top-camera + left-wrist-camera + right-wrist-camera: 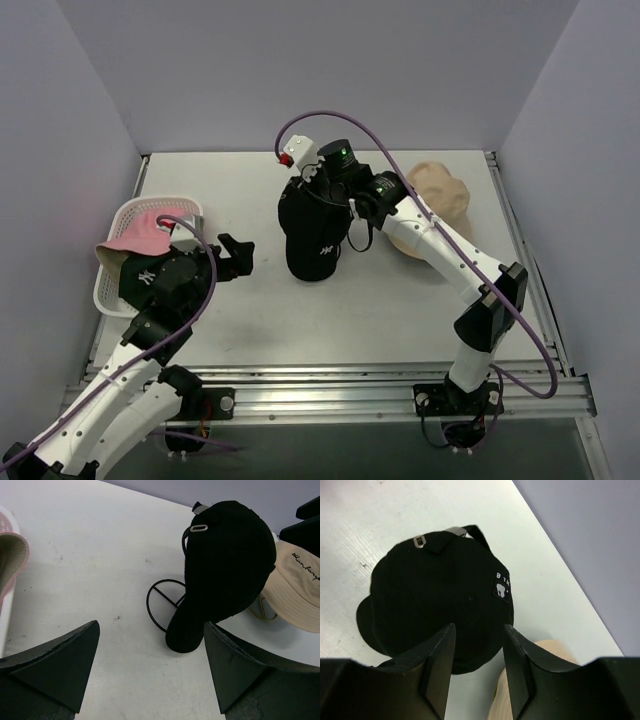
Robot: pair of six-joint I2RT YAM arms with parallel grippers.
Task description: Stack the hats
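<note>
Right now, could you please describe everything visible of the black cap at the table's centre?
The black cap is soft fabric with a white front logo, a white side patch and a metal-buckled back strap. It sits tilted on a thin wire frame, brim down. The right hand hangs open over its crown.

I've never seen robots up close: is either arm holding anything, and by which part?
The left end effector is open and empty. The right end effector is clear of the black cap, partly open and empty.
</note>
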